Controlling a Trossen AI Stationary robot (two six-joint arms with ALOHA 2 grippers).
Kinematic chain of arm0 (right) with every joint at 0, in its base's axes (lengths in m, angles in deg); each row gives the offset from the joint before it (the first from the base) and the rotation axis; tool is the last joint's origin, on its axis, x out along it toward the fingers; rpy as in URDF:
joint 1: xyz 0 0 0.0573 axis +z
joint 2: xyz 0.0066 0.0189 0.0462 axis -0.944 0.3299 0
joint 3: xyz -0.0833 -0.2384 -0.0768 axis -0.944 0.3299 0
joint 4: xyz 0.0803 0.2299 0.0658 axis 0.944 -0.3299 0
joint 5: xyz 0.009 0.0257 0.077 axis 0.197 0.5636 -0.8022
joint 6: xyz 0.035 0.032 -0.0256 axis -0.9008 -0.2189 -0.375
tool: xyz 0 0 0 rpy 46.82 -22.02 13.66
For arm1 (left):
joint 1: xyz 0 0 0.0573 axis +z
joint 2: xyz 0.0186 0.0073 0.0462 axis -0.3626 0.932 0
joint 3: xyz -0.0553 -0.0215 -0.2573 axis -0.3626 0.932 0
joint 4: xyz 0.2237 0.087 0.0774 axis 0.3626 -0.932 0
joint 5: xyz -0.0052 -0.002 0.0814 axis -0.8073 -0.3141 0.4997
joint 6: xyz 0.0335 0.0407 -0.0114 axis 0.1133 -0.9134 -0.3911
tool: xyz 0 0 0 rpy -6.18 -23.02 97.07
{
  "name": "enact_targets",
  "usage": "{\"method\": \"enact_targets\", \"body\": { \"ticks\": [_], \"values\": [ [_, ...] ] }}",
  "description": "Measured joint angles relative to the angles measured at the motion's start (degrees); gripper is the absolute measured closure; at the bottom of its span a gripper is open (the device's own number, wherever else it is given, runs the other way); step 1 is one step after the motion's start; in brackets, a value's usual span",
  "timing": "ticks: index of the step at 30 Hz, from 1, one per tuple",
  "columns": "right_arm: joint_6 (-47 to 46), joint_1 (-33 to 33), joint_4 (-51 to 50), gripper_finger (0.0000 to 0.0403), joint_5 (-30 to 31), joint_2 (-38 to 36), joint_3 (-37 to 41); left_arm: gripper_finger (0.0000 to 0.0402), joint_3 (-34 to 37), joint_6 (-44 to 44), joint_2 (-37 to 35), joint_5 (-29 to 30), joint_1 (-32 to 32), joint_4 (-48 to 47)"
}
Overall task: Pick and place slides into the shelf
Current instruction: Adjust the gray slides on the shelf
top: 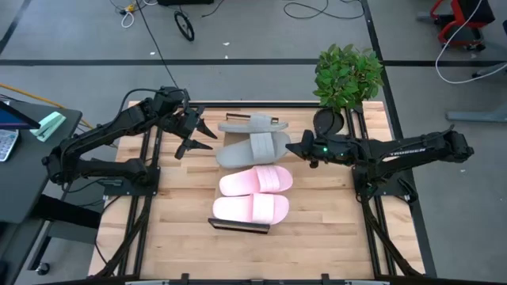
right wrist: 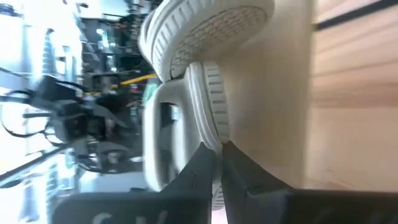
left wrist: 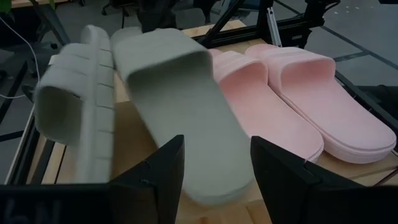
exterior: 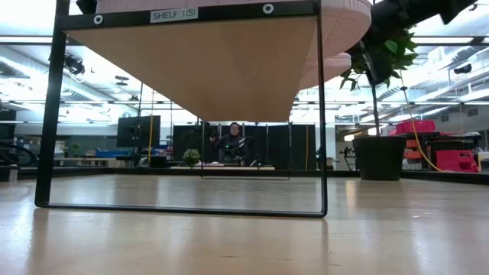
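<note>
Four slides are seen on the shelf (top: 238, 226) on the counter (top: 174, 214): two pink slides (top: 253, 194) side by side, a flat grey slide (top: 252, 149), and another grey slide (top: 252, 124) tipped on its edge. The flat grey slide's rim is clamped by the right gripper (top: 295, 149). The left gripper (top: 202, 135) is held released, just beside the grey pair.

Four slides in all from where I stand: two pale pink slides (top: 255, 180) (top: 250, 209) lying side by side, and two grey slides (top: 253, 150) (top: 252, 123), one seemingly tipped on its edge. One shelf (top: 240, 226) carries them. One potted plant (top: 346, 75) stands at the counter's (top: 178, 206) far corner. Two arms, one hand (top: 200, 133) (top: 291, 150) each.
</note>
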Motion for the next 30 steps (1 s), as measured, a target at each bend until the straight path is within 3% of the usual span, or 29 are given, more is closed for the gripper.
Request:
{"method": "enact_targets", "body": {
  "ticks": [5,14,30],
  "values": [
    [-3.0,2.8,-7.4,0.0390,4.0,-0.5,0.0,0.0212,0.0,-0.1,0.0,0.1,0.0,0.0],
    [-5.0,7.1,-8.5,0.0390,13.0,-0.3,0.0,0.0212,0.0,-0.2,0.0,0.1,0.0,0.0],
    [-8.5,11.1,-6.6,0.0390,15.0,-0.4,0.0,0.0212,0.0,-0.3,0.0,0.1,0.0,-0.1]
  ]
}}
